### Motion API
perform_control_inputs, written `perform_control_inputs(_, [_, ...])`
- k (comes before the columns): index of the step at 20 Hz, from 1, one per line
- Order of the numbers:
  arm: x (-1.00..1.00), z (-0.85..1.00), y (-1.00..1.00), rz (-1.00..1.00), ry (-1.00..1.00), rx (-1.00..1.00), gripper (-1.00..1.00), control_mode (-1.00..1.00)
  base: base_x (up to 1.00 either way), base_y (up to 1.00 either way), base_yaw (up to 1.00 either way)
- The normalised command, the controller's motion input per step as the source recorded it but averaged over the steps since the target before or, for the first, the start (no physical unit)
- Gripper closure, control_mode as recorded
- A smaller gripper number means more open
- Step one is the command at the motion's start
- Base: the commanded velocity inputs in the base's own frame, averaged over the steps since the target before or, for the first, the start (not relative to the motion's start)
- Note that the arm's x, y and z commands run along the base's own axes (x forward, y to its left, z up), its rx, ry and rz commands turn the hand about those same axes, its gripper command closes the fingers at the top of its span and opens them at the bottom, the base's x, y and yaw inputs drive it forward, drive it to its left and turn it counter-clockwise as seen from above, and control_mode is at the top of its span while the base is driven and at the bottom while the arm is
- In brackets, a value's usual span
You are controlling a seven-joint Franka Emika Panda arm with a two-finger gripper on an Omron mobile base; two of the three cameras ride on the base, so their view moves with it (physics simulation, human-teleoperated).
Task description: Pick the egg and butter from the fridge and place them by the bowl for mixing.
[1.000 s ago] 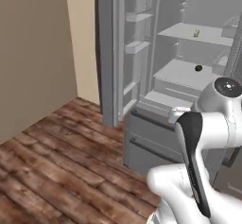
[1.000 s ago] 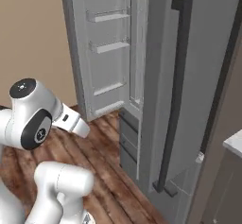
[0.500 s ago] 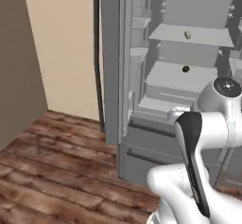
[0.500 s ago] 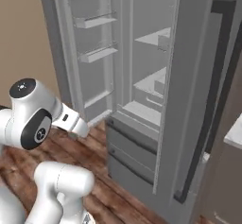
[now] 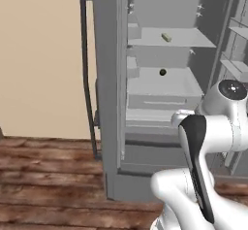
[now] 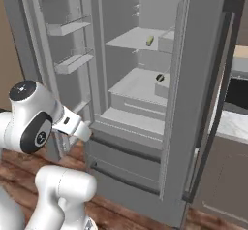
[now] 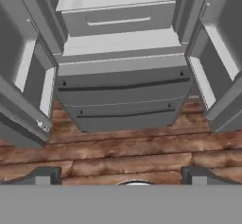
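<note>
Gripper (image 7: pixel 121 178) spread wide, holding nothing, aimed at the lower drawers of the tall grey fridge (image 7: pixel 123 100) over the brown wood-plank floor (image 7: pixel 118 152). Small pale yellow-olive butter stick (image 5: pixel 166 37) lies on the upper shelf, well above and beyond the fingers (image 7: pixel 45 175). Small dark olive-black ball (image 5: pixel 162 72) sits on the shelf below it. Both doors stand open.

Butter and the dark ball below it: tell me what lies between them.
In the left base view, the butter sits on a grey shelf; that shelf separates it from the dark ball.
</note>
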Motion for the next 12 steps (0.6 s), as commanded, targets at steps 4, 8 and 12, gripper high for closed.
perform_control_inputs(4, [0.0,0.0,0.0,0.0,0.0,0.0,-1.0,1.0,0.5,0.15,-0.42])
perform_control_inputs(8, [0.0,0.0,0.0,0.0,0.0,0.0,-1.0,1.0,0.56,0.09,-0.18])
perform_control_inputs(12, [0.0,0.0,0.0,0.0,0.0,0.0,-1.0,1.0,0.72,0.06,0.03])
